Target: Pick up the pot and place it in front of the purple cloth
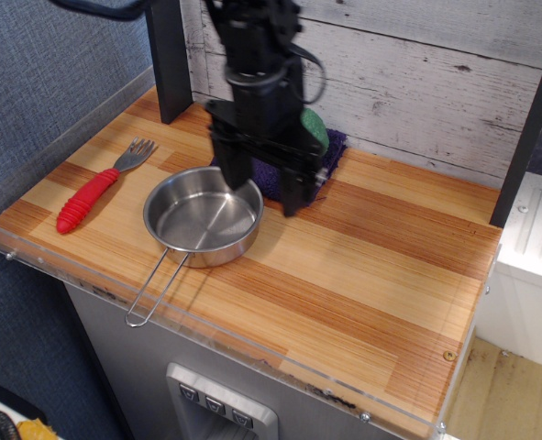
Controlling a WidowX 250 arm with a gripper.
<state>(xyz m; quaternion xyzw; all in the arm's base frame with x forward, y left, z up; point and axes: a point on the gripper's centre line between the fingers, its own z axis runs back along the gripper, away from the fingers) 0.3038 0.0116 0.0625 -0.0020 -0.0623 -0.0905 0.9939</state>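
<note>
The pot (203, 216), a shallow shiny steel pan, sits on the wooden table with its wire loop handle (153, 289) pointing toward the front left edge. The purple cloth (332, 147) lies behind and right of it, mostly hidden by my arm. My gripper (265, 193) is open and empty, raised above the table between the pot's right rim and the cloth. One finger (237, 172) hangs over the pot's far rim; the other finger (293, 195) is in front of the cloth.
A fork with a red handle (89, 198) lies at the left. A green broccoli toy (313, 128) sits on the cloth, partly hidden. A clear plastic rim (206, 332) edges the table's front and right. A dark post (168, 57) stands at the back left.
</note>
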